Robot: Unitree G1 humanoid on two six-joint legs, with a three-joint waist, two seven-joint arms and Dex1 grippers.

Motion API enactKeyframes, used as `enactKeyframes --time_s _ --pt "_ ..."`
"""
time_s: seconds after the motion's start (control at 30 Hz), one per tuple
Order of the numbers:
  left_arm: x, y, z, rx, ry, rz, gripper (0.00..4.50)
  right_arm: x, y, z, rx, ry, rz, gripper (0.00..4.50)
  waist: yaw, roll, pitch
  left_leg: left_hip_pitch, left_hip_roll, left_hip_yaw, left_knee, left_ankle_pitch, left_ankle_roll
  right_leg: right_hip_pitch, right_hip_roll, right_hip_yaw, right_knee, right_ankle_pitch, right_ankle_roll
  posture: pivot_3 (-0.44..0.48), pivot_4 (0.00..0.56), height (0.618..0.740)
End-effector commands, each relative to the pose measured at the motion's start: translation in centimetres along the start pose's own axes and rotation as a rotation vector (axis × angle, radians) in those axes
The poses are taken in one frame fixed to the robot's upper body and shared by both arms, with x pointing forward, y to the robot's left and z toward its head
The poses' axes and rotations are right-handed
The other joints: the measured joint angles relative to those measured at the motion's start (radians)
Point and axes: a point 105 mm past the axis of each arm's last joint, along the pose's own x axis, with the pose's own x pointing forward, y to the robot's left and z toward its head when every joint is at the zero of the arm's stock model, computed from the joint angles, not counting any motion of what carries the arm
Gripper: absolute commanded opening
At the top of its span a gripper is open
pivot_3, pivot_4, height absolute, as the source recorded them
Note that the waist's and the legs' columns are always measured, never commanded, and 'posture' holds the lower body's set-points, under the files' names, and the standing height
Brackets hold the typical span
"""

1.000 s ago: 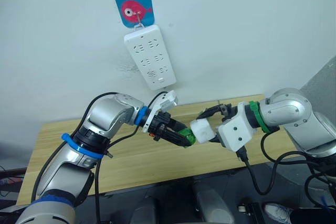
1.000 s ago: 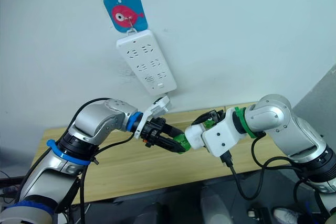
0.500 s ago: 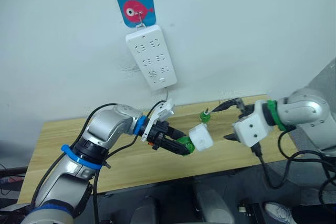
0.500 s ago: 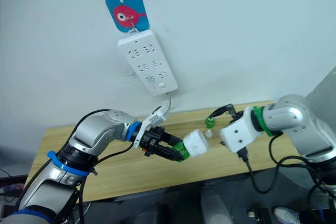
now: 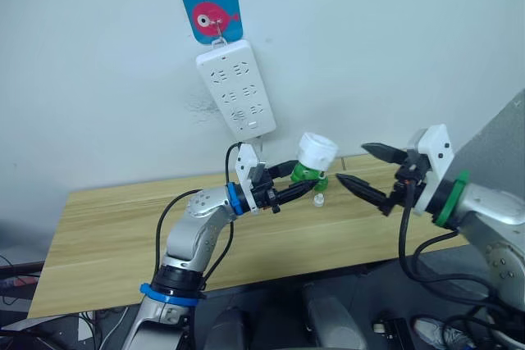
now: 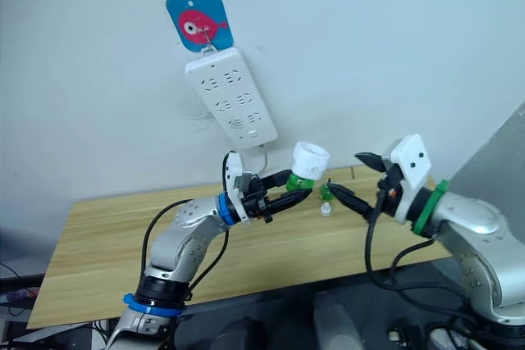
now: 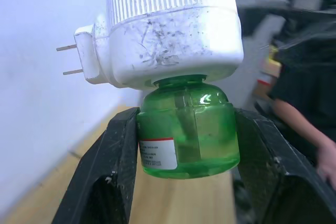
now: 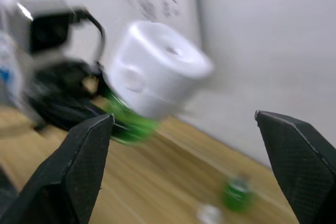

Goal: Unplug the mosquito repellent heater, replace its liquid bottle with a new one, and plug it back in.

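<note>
No legible text, brand or number is found. The green liquid bottle (image 7: 184, 129) carries a white label (image 7: 156, 154) with a red band at its 7 o'clock edge; the print is too small to read. The blue wall hook plate (image 5: 212, 12) bears a pink fish picture, no lettering.

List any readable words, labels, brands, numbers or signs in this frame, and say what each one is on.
No text can be read anywhere.
Label with a red band on the green liquid bottle, screwed under the white rounded mosquito repellent heater: print too small to read.
Blue square wall hook plate: a pink fish picture, no words.
Long white power strip: no legible markings.
</note>
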Motion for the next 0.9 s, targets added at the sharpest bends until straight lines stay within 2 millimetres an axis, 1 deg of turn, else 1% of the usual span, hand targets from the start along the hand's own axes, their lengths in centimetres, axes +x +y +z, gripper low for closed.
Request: enactKeyframes --time_s 0.03,0.1,0.17,0.27,0.4,0.67,0.77,0.8,0.83,0.9 --pt "0.2 0.4 1.3 0.116 -0.062 0.057 2.31 0.5 0.7 0.8 0.055 -0.042 -0.043 4.50 -0.001 0.000 0.000 0.000 0.000 0.000 0.000 0.000 0.000 0.000 0.000 0.000 0.000 0.000 0.000 -0.270 0.166 0.740" --pt "0.2 1.1 1.7 0.164 -0.085 0.112 2.31 1.4 1.7 0.8 0.100 -0.061 -0.036 4.50 -0.003 0.000 -0.001 0.000 -0.001 0.000 0.000 0.000 0.000 0.000 0.001 0.000 -0.001 0.000 0.000 -0.270 0.166 0.740" --pt "0.3 1.4 1.8 0.196 -0.098 0.145 2.31 2.1 2.0 0.9 0.149 -0.088 -0.058 4.50 -0.003 0.000 -0.001 -0.001 0.000 -0.001 0.000 0.000 0.000 0.000 0.000 -0.001 -0.001 0.000 0.000 -0.261 0.164 0.740" --pt "0.4 1.3 1.8 0.236 -0.108 0.160 2.31 3.2 2.0 1.3 0.198 -0.125 -0.109 4.50 -0.007 0.001 -0.001 -0.001 0.000 -0.001 0.000 0.000 0.000 -0.001 0.000 -0.001 -0.001 0.000 0.000 -0.254 0.161 0.740" --pt "0.4 1.3 1.8 0.253 -0.113 0.171 2.31 4.4 2.2 2.3 0.225 -0.166 -0.140 4.50 -0.015 0.001 -0.002 -0.001 0.000 -0.001 0.000 0.000 0.000 -0.001 0.000 -0.001 -0.001 0.000 0.000 -0.241 0.159 0.740" --pt "0.5 1.2 2.2 0.278 -0.128 0.164 2.31 6.1 2.6 2.8 0.263 -0.180 -0.167 4.50 -0.027 0.001 -0.002 -0.002 0.000 -0.002 -0.001 0.000 0.000 -0.001 0.000 -0.002 -0.001 0.000 0.000 -0.239 0.156 0.740" --pt "0.5 1.1 2.4 0.279 -0.134 0.164 2.31 6.7 2.3 3.5 0.297 -0.220 -0.183 4.50 -0.028 0.001 -0.002 -0.001 0.000 -0.002 -0.001 0.000 0.000 -0.001 0.001 -0.002 -0.001 0.000 0.000 -0.232 0.153 0.740" --pt "0.5 1.1 2.4 0.280 -0.135 0.164 2.31 6.8 2.1 3.7 0.305 -0.230 -0.188 4.15 -0.028 0.001 -0.003 -0.002 0.000 -0.002 -0.001 0.000 0.000 -0.001 0.001 -0.002 -0.001 0.000 0.000 -0.232 0.153 0.740" --pt "0.5 1.0 2.4 0.282 -0.136 0.164 2.31 6.9 2.1 3.8 0.308 -0.235 -0.184 3.95 -0.028 0.001 -0.003 -0.002 0.000 -0.002 -0.001 0.000 0.000 -0.001 0.001 -0.002 -0.001 0.000 0.000 -0.232 0.153 0.740" --pt "0.5 1.0 2.6 0.288 -0.140 0.163 2.31 6.9 2.2 3.9 0.317 -0.238 -0.177 3.20 -0.027 0.001 -0.003 -0.002 0.000 -0.003 -0.001 0.000 0.000 -0.001 0.001 -0.002 -0.001 0.000 0.000 -0.230 0.155 0.740"
